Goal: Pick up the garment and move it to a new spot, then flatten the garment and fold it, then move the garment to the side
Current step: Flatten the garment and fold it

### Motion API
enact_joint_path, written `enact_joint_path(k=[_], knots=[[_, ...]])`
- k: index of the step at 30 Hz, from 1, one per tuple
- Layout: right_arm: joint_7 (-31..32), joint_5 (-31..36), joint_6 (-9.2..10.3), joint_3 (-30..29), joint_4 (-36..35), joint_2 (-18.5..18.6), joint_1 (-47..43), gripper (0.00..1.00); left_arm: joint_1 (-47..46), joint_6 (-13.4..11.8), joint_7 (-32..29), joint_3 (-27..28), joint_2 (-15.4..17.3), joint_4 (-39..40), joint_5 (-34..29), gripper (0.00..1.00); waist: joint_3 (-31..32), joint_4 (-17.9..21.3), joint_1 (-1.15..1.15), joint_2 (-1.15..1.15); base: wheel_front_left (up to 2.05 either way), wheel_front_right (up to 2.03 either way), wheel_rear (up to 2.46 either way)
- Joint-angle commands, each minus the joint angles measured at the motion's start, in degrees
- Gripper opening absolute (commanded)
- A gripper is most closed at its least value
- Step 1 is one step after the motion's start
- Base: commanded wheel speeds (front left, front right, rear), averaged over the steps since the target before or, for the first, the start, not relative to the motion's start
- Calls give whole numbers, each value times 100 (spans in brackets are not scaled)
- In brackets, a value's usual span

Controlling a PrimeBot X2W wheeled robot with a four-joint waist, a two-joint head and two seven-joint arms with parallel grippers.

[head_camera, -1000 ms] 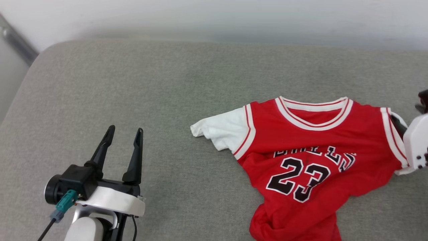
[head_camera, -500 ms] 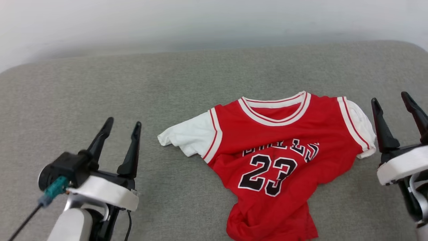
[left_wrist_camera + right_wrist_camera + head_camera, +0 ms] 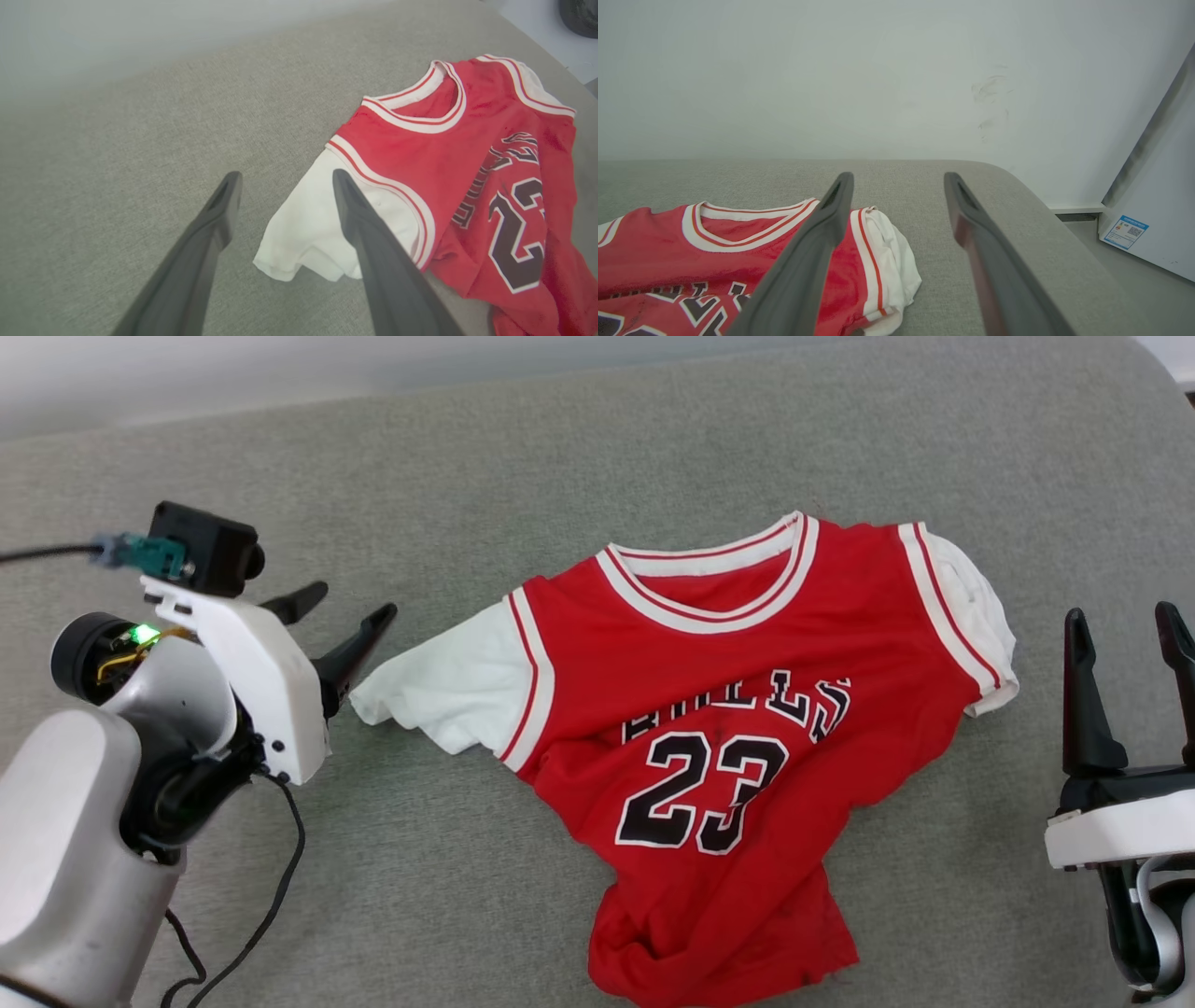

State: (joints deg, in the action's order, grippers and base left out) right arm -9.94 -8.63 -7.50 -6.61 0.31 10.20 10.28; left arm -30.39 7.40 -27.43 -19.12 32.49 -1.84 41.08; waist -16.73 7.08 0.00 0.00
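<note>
The shirt (image 3: 738, 709) lies front up and rumpled on the grey cushion (image 3: 448, 457), its hem bunched nearest me. My left gripper (image 3: 353, 599) hangs open and empty at its white sleeve (image 3: 448, 681). My right gripper (image 3: 1120, 611) stands open and empty near the shirt's other side.

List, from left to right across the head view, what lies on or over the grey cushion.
left gripper, open → garment, running from its spread white sleeve through the red body to its bunched white sleeve → right gripper, open
</note>
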Motion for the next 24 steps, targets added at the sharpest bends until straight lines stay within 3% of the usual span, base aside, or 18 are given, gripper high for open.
enact_joint_path(k=[1,9,19,20,21,22,24], knots=[[-62,-12,2,21,-6,-65,12,100,-227,-2,-554,-62,42,-171,300,100,-177,132,0,0,0,0,0],[-150,0,2,33,121,-141,126,100,-548,-61,-1974,-444,353,-562,531,100,-451,277,0,0,0,0,0],[-204,163,2,-111,321,-208,224,100,-418,-54,-2494,-911,478,-875,369,100,-670,359,0,0,0,0,0],[-207,179,2,-124,328,-213,239,100,-373,-47,-2521,-964,464,-906,385,85,-682,358,0,0,0,0,0],[-210,191,2,-125,330,-214,253,100,-329,-41,-2547,-1014,444,-943,414,30,-690,356,0,0,0,0,0],[-208,205,2,-111,332,-211,259,100,-295,-34,-2539,-1047,424,-972,425,0,-697,351,0,0,0,0,0],[-195,242,2,-79,341,-196,264,100,-254,-37,-2442,-1076,393,-1018,428,0,-694,335,0,0,0,0,0]])
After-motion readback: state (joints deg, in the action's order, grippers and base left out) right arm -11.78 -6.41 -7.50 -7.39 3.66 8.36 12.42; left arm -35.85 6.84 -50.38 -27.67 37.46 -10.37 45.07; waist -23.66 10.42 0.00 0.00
